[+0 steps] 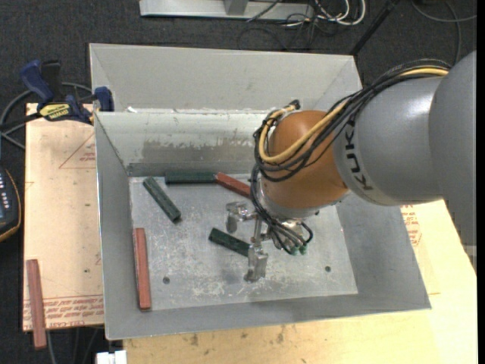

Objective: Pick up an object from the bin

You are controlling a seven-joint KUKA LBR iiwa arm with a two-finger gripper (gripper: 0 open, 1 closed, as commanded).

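My gripper (250,240) hangs low over the middle of the bin floor, under the orange wrist cover. Its fingers stand open, one fingertip (240,214) toward the back and the other (256,267) toward the front. A short dark green bar (227,240) lies flat on the floor, and its right end reaches into the gap between the two fingers. The fingers do not touch it. A red-orange bar (231,182) lies just behind the gripper, partly hidden by the wrist.
A dark green bar (161,199) lies slanted at the back left, and another (189,178) runs along the back wall. A long reddish-brown bar (142,268) lies along the left wall. The arm covers the bin's right part.
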